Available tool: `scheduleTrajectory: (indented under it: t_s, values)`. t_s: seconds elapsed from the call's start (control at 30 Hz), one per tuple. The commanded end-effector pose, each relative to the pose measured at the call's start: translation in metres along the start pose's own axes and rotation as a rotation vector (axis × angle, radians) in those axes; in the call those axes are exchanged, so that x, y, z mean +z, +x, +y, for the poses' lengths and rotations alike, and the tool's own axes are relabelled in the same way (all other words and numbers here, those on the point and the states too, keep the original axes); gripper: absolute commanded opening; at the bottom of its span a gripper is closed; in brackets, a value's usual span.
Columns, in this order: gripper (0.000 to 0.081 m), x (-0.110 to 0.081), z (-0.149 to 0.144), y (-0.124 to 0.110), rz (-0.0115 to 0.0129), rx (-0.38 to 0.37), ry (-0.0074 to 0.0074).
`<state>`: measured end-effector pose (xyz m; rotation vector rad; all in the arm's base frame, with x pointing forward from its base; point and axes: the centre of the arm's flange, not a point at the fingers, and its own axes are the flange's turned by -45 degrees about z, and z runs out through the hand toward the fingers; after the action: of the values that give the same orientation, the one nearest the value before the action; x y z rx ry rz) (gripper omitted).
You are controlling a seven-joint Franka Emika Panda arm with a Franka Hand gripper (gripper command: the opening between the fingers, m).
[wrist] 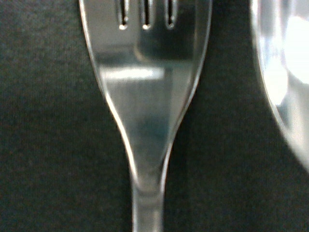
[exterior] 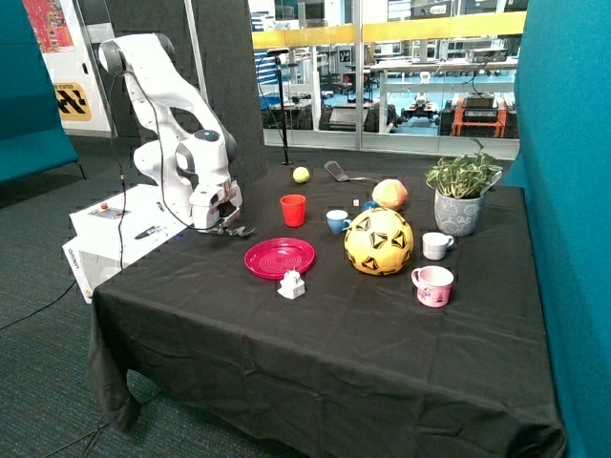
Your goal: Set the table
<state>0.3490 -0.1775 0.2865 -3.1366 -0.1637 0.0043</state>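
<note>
The gripper point(exterior: 227, 227) is lowered to the black tablecloth point(exterior: 315, 353) near the table's left edge, just left of the red plate point(exterior: 279, 258). Whether its claw is wide, narrow or holding anything cannot be told from either view.

The wrist view is filled by a metal fork point(wrist: 147, 111) lying flat on the cloth, with the base of its tines and the neck of its handle visible. Just beside the fork lies the curved edge of a second shiny metal piece point(wrist: 285, 82), apart from it; its kind cannot be told. In the outside view, dark cutlery shapes lie on the cloth directly under the gripper.

The red plate sits near the table's middle left. A small white object point(exterior: 291, 284) stands touching or just beside its near rim. A red cup point(exterior: 293, 210) stands behind the plate, and a blue cup point(exterior: 337, 221) is to the right of that. A yellow ball point(exterior: 379, 241) rests right of the plate, with a white cup point(exterior: 436, 245) and a pink mug point(exterior: 432, 285) further right. A potted plant point(exterior: 461, 196) stands near the far right corner.
</note>
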Motion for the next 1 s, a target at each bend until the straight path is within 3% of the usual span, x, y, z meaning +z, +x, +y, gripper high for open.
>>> scheduleTrajectory:
  t_s: [0.0,0.97]
  values:
    - [0.0000,0.002,0.002,-0.005,0.0027,0.001,-0.0009]
    - [0.0000,0.012,0.003,-0.005,0.0027,0.001,-0.0009]
